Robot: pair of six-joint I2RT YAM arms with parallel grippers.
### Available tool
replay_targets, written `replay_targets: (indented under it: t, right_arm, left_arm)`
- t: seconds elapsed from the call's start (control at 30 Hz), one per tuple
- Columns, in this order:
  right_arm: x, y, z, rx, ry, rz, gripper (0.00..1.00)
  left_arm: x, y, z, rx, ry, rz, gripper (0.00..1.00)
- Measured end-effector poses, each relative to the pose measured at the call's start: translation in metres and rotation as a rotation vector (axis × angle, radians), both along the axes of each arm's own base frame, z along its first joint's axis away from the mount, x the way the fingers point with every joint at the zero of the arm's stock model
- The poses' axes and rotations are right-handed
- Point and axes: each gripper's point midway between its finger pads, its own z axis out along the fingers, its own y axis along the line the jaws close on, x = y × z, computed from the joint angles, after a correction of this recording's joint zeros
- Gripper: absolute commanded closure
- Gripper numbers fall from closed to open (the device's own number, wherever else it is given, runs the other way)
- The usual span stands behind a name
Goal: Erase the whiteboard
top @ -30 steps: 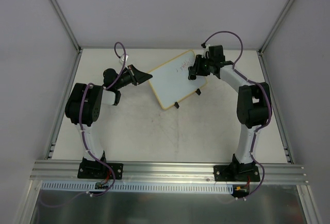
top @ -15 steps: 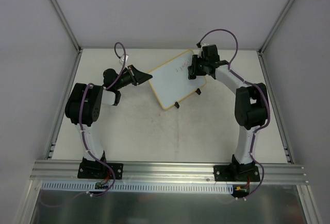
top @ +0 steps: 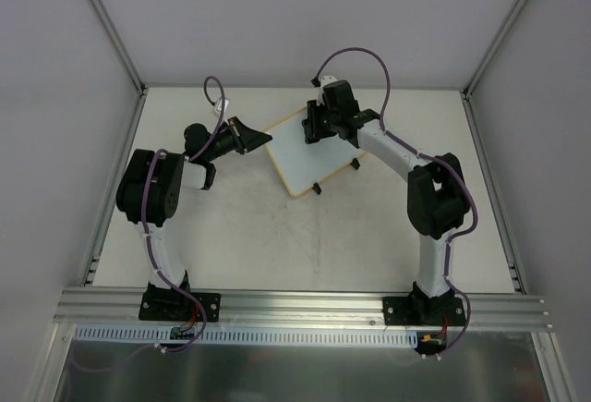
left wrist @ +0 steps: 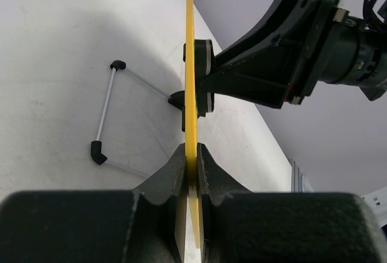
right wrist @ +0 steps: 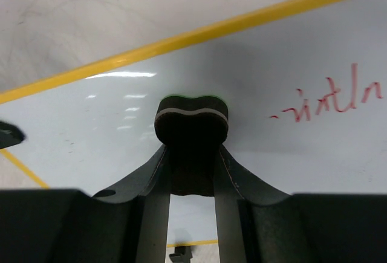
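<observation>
The whiteboard (top: pixel 305 162) sits on the counter (top: pixel 240 226) at the upper centre of the top view, turned diagonally, with two black clip feet (top: pixel 316 188) along its lower right edge. The left pincer (left wrist: pixel 190 157) is closed narrow on the board's yellow frame edge — in its wrist view the frame runs straight up between the two fingers. The right pincer (right wrist: pixel 192 154) reaches in from the upper right of the top view and grips a black eraser (right wrist: pixel 192 124), jaws clamped on the block. The eraser's face appears to meet the white surface near the board's upper edge. Red handwriting (right wrist: pixel 329 100) lies at the right of the right wrist view — well apart from the eraser.
</observation>
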Motion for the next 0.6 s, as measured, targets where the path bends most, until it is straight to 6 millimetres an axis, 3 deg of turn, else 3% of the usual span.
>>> replay_targets:
  t: [0.23,0.6]
  right_arm:
    - [-0.014,0.025,0.005,0.029,0.004,0.067,1.0]
    - [-0.004,0.008,0.004,0.105,0.057,0.071,1.0]
  left_arm:
    - [0.0,0.0,0.0,0.0,0.0,0.0,1.0]
    - [0.0,-0.001,0.0,0.0,-0.001,-0.001,1.0]
